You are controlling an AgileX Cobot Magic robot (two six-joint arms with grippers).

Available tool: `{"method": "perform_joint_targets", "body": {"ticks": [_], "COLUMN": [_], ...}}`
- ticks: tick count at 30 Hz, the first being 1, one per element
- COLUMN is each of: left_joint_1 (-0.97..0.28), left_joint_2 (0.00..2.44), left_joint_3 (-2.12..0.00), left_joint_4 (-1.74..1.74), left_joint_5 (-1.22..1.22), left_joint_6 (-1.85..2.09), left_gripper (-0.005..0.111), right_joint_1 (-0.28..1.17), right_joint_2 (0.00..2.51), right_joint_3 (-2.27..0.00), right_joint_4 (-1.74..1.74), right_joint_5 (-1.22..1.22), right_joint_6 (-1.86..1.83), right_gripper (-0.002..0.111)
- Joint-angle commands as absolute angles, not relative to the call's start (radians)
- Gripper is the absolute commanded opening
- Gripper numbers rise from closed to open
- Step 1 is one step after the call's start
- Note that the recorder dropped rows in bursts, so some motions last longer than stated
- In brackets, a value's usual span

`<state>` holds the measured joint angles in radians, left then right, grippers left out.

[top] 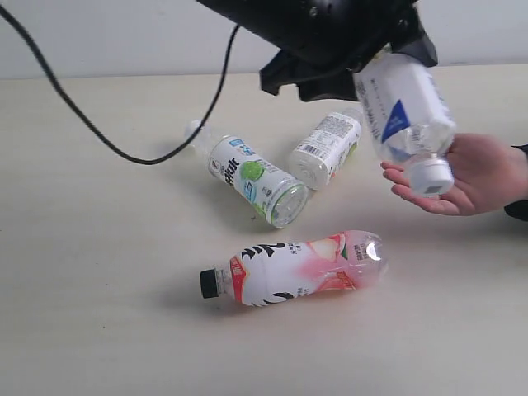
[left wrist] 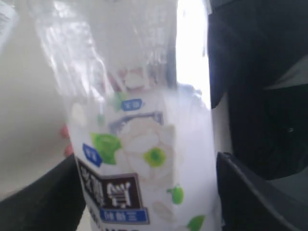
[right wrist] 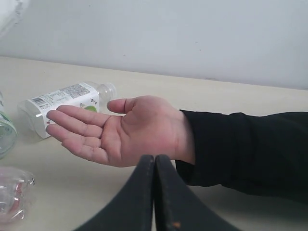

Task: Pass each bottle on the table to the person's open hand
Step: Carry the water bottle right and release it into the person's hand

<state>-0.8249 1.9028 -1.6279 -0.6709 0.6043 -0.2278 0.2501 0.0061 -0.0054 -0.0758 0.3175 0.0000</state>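
Observation:
My left gripper (top: 363,70) reaches across to the right and is shut on a white-labelled bottle (top: 404,111) with a blue mark. That bottle hangs cap down, its white cap (top: 431,175) at the fingers of the person's open hand (top: 474,173). In the left wrist view the bottle (left wrist: 144,159) fills the space between the black fingers (left wrist: 250,192). Three bottles lie on the table (top: 99,289): a green-marked one (top: 252,177), a white-labelled one (top: 327,148) and the pink-and-white one (top: 297,268) with a black cap. My right gripper (right wrist: 155,156) is shut and empty, well back from the palm (right wrist: 122,130).
A black cable (top: 99,136) loops over the table's far left. The person's dark sleeve (right wrist: 240,149) lies along the right side. A pale wall (top: 124,33) runs behind the table.

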Motion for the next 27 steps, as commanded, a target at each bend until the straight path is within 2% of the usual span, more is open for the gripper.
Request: {"method": "perform_joint_targets", "body": {"ticks": [1, 7, 15, 23, 27], "left_joint_1": [-0.837, -0.840, -0.870, -0.891, -0.891], "left_joint_2": [2.027, 2.153, 2.236, 2.277, 2.299], "left_joint_3": [-1.719, -1.775, -1.788, -1.848, -1.852], "left_joint_4": [-0.865, -0.985, -1.058, -1.054, -1.054], "left_joint_5": [0.557, 0.536, 0.497, 0.483, 0.486], "left_joint_6": [-0.157, -0.076, -0.027, 0.000, 0.000], "left_gripper": [0.000, 0.002, 0.030, 0.030, 0.038], "right_joint_1": [0.245, 0.245, 0.245, 0.245, 0.245], "right_joint_2": [0.000, 0.000, 0.000, 0.000, 0.000], "right_joint_3": [0.000, 0.000, 0.000, 0.000, 0.000], "right_joint_4": [-0.077, -0.077, -0.077, -0.077, -0.077], "right_joint_5": [0.309, 0.309, 0.309, 0.309, 0.309], "right_joint_6": [0.000, 0.000, 0.000, 0.000, 0.000], "right_gripper": [0.000, 0.000, 0.000, 0.000, 0.000]}}
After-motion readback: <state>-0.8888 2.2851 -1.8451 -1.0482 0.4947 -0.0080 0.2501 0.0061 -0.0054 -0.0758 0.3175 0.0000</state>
